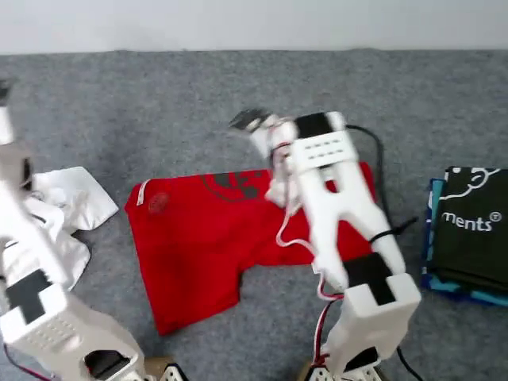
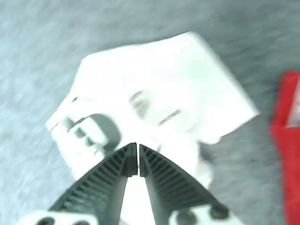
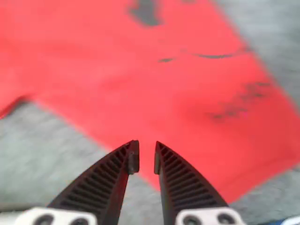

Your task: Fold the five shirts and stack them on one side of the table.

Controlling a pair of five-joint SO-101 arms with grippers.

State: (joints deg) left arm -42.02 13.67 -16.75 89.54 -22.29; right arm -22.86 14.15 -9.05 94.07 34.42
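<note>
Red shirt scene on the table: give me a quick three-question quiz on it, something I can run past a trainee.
1. True or false: the red fabric shirt sits folded on top of the stack of dark folded clothes.
2. Which garment lies under the left pincer? A: the crumpled white shirt. B: the red fabric shirt. C: the stack of dark folded clothes.
3. Fill the gap: the right pincer hangs over the edge of the ___ shirt.

Key: 1 false, it lies spread out on the grey table cover, apart from the stack; 2 A; 3 red.
</note>
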